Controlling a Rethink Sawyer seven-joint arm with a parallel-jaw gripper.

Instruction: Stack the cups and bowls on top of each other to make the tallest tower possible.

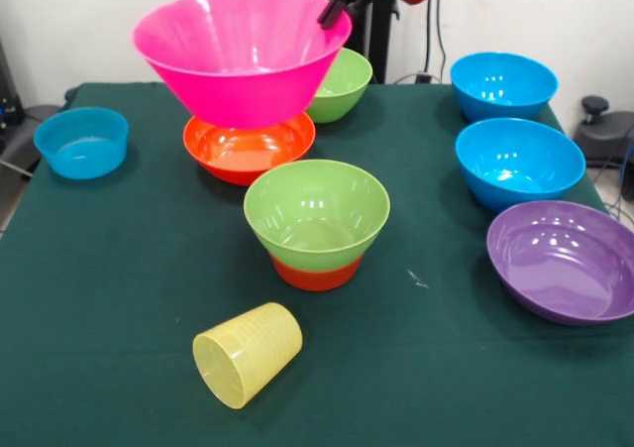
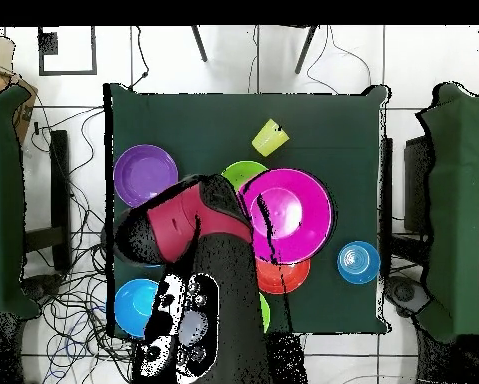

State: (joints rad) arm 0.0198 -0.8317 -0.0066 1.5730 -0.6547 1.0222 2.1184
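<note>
We saw gripper [image 1: 335, 11] clamped on pink bowl [image 1: 238, 55] rim, raised above orange bowl [image 1: 248, 150]; we advised level, centred lowering.

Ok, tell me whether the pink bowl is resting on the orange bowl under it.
Apart. In the front view the pink bowl hangs above the orange bowl, held at its rim by the gripper.

Pink bowl [image 1: 241, 53] is showing glossy magenta; cup [image 1: 247, 354] is looking translucent pale yellow, faintly ribbed; purple bowl [image 1: 563, 260] is gleaming violet on the dark green table [image 1: 119, 269].
</note>
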